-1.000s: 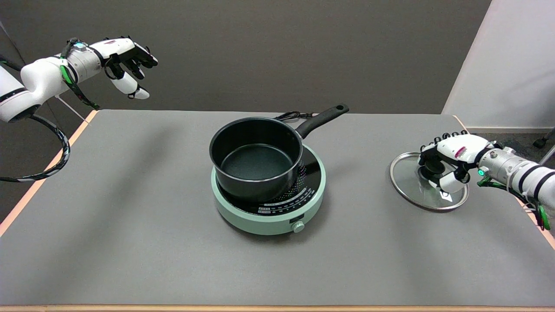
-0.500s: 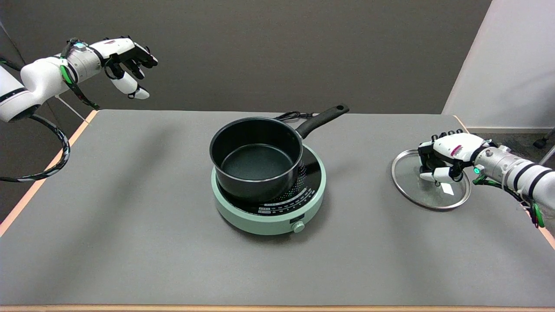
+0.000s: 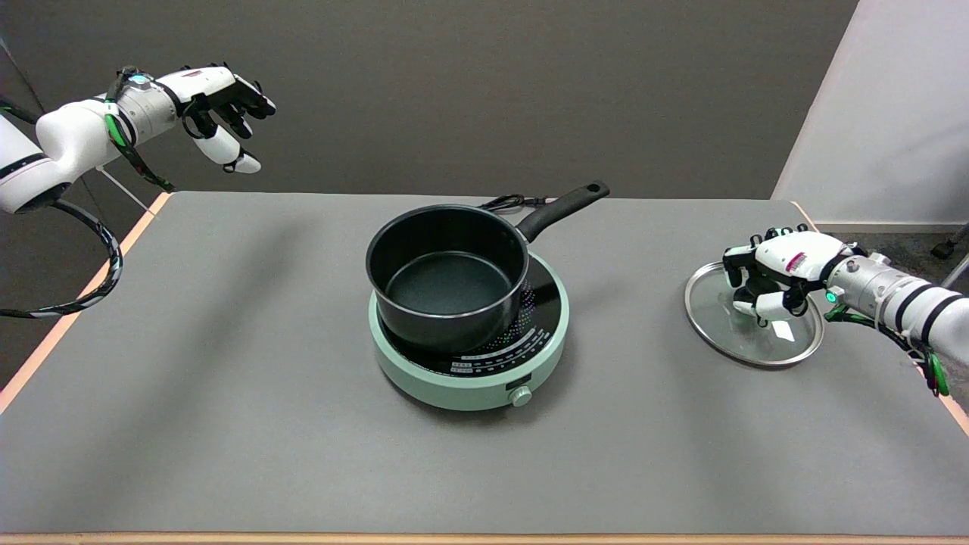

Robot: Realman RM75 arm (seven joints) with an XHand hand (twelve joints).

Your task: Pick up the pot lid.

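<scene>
The pot lid point(image 3: 718, 316) is a glass disc with a metal rim and a black knob, lying flat on the grey table at the right. My right hand point(image 3: 766, 281) is over its middle, with the fingers curled down around the knob and the thumb on the knob's near side. The knob is mostly hidden under the hand. A small white tag lies on the glass just below the thumb. The lid's rim looks to be resting on the table.
A black saucepan point(image 3: 447, 276) with its handle pointing back right sits on a mint-green induction hob point(image 3: 469, 375) at the table's centre. The idle left hand point(image 3: 219, 113) hangs in the air at upper left. The table's right edge point(image 3: 950, 401) runs under my forearm.
My right hand has closed in from a spread pose onto the knob. The lid has slid slightly to the right and back on the table.
</scene>
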